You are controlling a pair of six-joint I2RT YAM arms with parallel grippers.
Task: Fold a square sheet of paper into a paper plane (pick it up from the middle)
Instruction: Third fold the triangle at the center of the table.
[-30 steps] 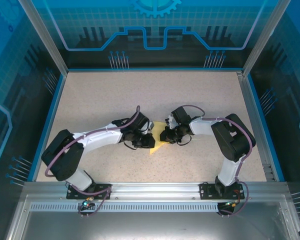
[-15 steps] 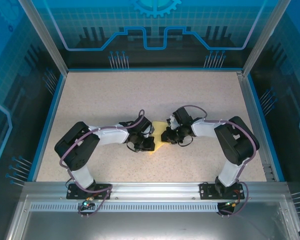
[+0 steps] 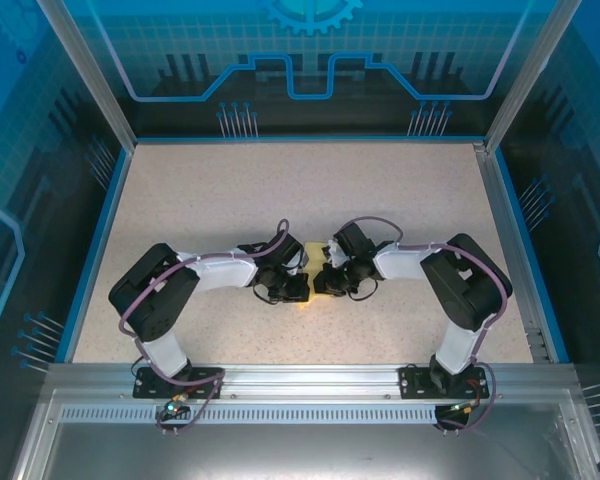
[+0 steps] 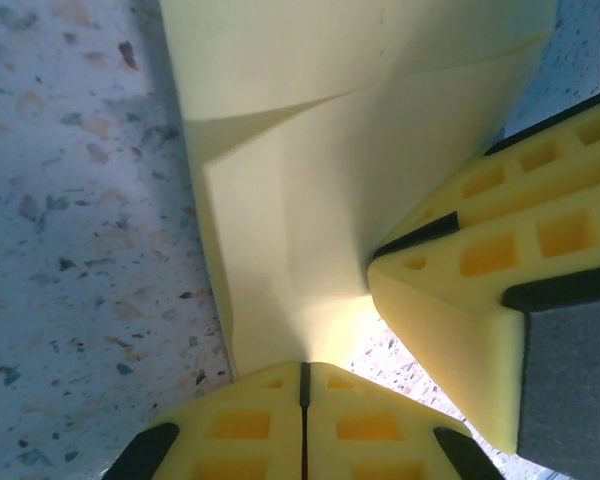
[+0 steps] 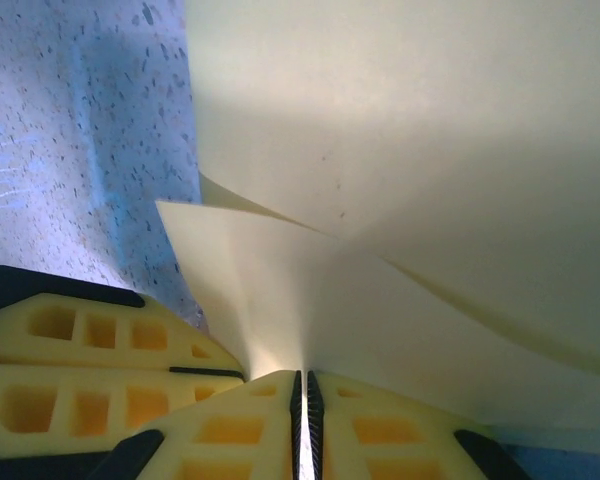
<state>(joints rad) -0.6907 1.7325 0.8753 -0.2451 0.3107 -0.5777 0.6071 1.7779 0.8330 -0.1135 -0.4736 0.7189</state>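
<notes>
The pale-yellow sheet of paper [image 3: 318,254] is partly folded, with creases and overlapping flaps [image 4: 310,200]. It is held by my left gripper at the middle of the table. My left gripper [image 3: 300,286] is shut on the paper's near edge [image 4: 302,372]. My right gripper [image 3: 327,280] is part open at a flap of the same sheet [image 5: 302,385]. The two grippers stand almost touching: the right fingers [image 4: 480,290] appear beside the left ones, and the left fingers [image 5: 80,365] beside the right ones. In the top view most of the paper is hidden under the grippers.
The speckled table [image 3: 230,200] is bounded by a blue rim and metal posts [image 3: 90,75]. A metal rail [image 3: 310,375] runs along the near edge at the arm bases.
The left arm has drawn its elbow in. The right gripper has shifted left toward the left gripper, so less of the yellow paper shows between them.
</notes>
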